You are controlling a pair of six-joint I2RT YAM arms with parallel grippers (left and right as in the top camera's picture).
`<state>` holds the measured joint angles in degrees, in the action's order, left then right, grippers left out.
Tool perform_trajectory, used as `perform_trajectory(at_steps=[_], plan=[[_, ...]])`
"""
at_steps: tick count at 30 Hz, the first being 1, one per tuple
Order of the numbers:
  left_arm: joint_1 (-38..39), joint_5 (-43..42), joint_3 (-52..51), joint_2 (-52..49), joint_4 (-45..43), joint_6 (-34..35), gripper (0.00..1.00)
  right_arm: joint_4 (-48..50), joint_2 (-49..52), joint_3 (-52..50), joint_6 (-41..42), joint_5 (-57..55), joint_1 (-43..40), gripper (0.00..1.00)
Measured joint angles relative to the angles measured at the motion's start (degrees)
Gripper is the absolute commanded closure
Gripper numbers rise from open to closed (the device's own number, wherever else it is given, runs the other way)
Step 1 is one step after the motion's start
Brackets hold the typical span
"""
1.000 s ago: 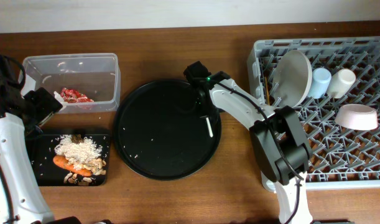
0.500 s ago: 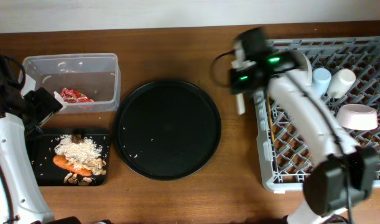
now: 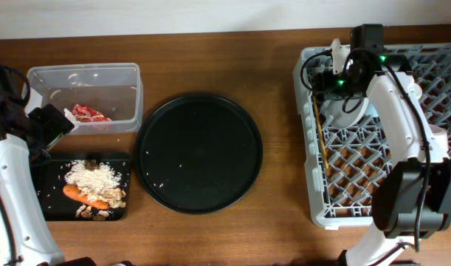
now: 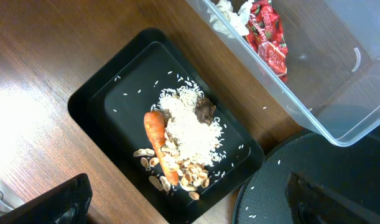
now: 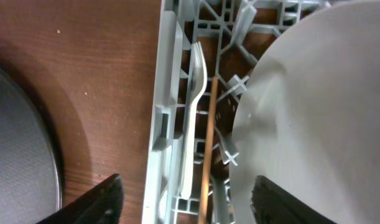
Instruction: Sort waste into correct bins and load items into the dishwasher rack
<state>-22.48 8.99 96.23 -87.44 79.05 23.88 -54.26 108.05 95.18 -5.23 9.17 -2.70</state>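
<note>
round tray (image 3: 198, 153): black, flat, between left gripper (image 4: 186, 186) and right gripper (image 5: 185, 186) | worktop (image 3: 210, 59): brown wood, beneath both grippers

readable text: none in any of my views | red wrapper (image 4: 268, 38) in the clear tub (image 4: 339, 106): any print too blurred for me to read | signs, numbers: none legible

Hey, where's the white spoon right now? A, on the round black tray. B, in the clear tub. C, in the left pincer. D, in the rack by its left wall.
D: the spoon lies in the rack along its left wall, beside a chopstick.
</note>
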Motion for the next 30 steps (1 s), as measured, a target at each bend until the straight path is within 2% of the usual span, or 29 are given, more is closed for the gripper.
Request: perform_trajectory(at_steps=[4,9,13,16,17,18,19,22,30], plan=[[0.00,0.00,0.00,0.00,0.02,0.00,0.01,-4.81,-1.95,0.02,3.93,0.02,0.00,0.29],[0.00,0.02,0.00,0.00,-0.02,0.00,0.01,-16.90,-21.70,0.20,9.14,3.32,0.33,0.29],[0.00,0.04,0.00,0.00,-0.04,0.00,0.01,-22.36,-35.56,-3.39,11.45,2.40,7.19,0.28],[0.00,0.07,0.00,0.00,-0.11,0.00,0.01,-17.73,-46.03,-18.12,15.28,-0.74,12.50,0.27],[0.00,-0.02,0.00,0.00,0.07,0.00,0.01,-13.09,-49.31,-23.45,16.02,-1.16,13.44,0.06],[0.00,-0.07,0.02,0.00,-0.07,0.00,0.01,-9.94,-52.94,-28.81,16.46,-1.46,14.03,0.01],[0.00,-0.02,0.02,0.00,-0.02,0.00,0.01,-5.88,-57.16,-33.83,17.09,-1.86,14.16,0.01],[0.00,0.02,0.00,0.00,0.02,0.00,0.01,0.39,-64.46,-39.43,17.31,-2.45,14.21,0.01],[0.00,0.00,0.00,0.00,0.00,0.00,0.01,0.81,-63.12,-40.02,17.46,-2.54,14.21,0.01]])
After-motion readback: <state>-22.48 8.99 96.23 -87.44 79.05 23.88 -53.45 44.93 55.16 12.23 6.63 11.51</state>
